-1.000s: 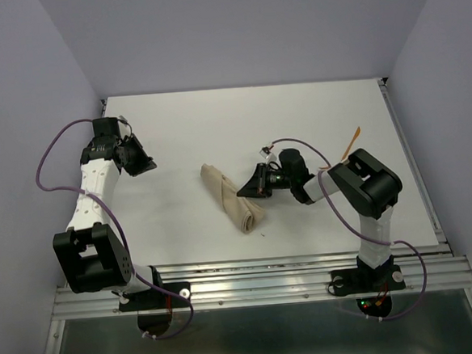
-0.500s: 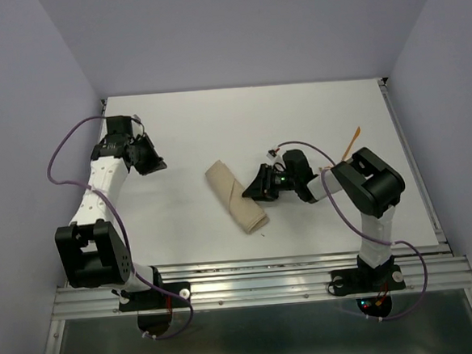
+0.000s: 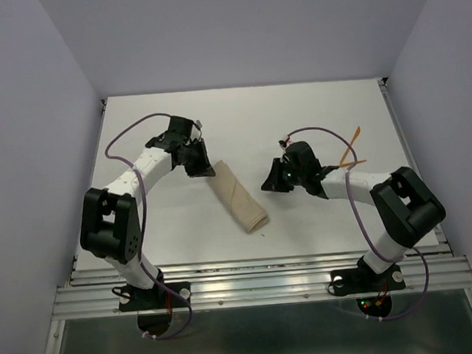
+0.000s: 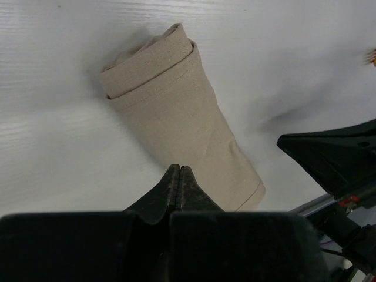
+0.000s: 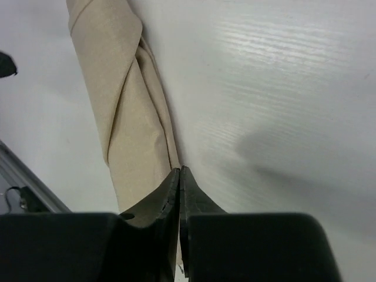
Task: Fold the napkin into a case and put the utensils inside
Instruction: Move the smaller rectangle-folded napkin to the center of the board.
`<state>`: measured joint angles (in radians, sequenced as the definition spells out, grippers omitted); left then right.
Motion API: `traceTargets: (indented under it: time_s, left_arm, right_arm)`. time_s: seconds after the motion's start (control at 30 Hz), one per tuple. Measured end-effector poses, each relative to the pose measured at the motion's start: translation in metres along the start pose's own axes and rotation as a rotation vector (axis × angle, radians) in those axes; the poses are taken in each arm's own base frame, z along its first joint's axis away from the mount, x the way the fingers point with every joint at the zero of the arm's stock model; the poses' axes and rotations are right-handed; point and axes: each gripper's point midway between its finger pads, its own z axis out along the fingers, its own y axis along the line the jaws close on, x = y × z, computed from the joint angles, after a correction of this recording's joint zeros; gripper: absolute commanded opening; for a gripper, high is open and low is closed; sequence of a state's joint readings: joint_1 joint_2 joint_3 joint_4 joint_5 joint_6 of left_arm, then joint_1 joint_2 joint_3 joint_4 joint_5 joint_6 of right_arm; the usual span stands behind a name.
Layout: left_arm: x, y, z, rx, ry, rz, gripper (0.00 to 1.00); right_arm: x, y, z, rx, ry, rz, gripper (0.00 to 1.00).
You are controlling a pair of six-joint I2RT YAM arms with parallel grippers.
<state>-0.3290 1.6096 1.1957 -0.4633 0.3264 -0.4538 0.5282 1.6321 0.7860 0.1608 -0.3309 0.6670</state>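
Observation:
The napkin lies folded as a narrow tan case [image 3: 237, 198], slanting across the middle of the table. My left gripper [image 3: 205, 170] is shut and empty, its tip just above the case's far end; its wrist view has the jaws [image 4: 179, 171] pressed together over the case [image 4: 176, 111]. To the case's right, my right gripper [image 3: 268, 184] is also shut on nothing. In its wrist view the tips [image 5: 180, 171] sit at the case's [image 5: 120, 106] right edge. Two orange utensils [image 3: 353, 142] [image 3: 345, 164] lie at the right, beyond the right arm.
The right gripper's black body [image 4: 338, 158] shows at the right of the left wrist view. A metal rail [image 3: 259, 277] runs along the table's near edge. Purple cables [image 3: 124, 136] loop off both arms. Grey walls enclose the table on three sides.
My left arm has swung from the far left over to the case's far end. My right gripper opened, let go of the cloth, drew back to the right and closed again.

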Motion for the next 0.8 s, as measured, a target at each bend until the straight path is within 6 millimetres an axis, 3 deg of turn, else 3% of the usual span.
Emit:
traceTargets:
  time_s: [0.1,0.23,0.33,0.43,0.57,0.8]
  left_arm:
    - [0.006,-0.005,0.023,0.008,0.046,0.012,0.00]
    - [0.008,0.001,0.050,-0.011,0.087,0.004,0.00]
    - [0.009,0.007,0.064,-0.025,0.105,-0.003,0.00]
    - [0.011,0.011,0.073,-0.036,0.119,-0.008,0.00]
    - [0.013,0.015,0.079,-0.047,0.128,-0.011,0.00]
    - [0.010,0.019,0.079,-0.066,0.115,-0.005,0.00]
  right_arm:
    - [0.013,0.016,-0.004,0.040,0.019,-0.078,0.01]
    - [0.051,0.040,-0.003,0.049,0.092,-0.168,0.01]
    - [0.079,0.039,-0.005,0.093,0.152,-0.191,0.01]
    - [0.091,0.030,-0.008,0.138,0.172,-0.180,0.01]
    - [0.096,0.013,-0.011,0.205,0.174,-0.163,0.01]
    - [0.086,0.002,-0.003,0.265,0.139,-0.215,0.01]
